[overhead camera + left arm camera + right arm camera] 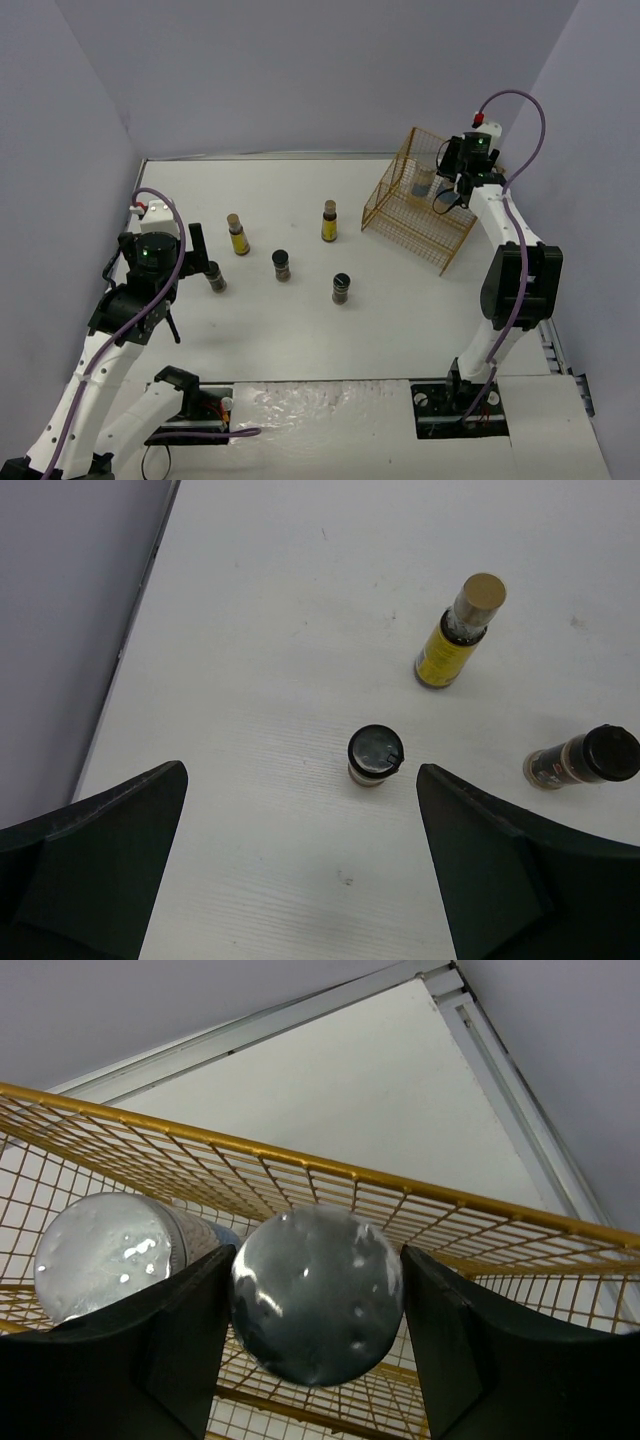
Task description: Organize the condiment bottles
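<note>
The right gripper [317,1310] is down inside the gold wire rack [330,1185] at the far right of the table [300,340]. Its jaws are pressed against both sides of a silver-lidded jar [315,1275], with no gap visible at either finger. Just beside it sits the second silver-lidded jar [105,1255], with a small gap between the two and a finger in it. Whether the held jar has reached the rack floor, I can't tell from here. So this reads as the placing step for the pale pair. Over on the left, the left gripper [302,770] hangs above the table with its jaws spread wide and nothing in them. A black-capped jar [375,755] stands upright below, a little towards the right finger. Out on the open table are another black-capped jar [282,264], a third black-capped jar [341,288], a yellow-labelled bottle [237,234] and a second yellow-labelled bottle [329,221], all upright and well apart from the rack. Next, by my reckoning, the right jaws need to part and lift straight up, so they don't snag the wire or nudge the neighbouring jar. The left arm would want to centre over its jar before it drops and closes.
</note>
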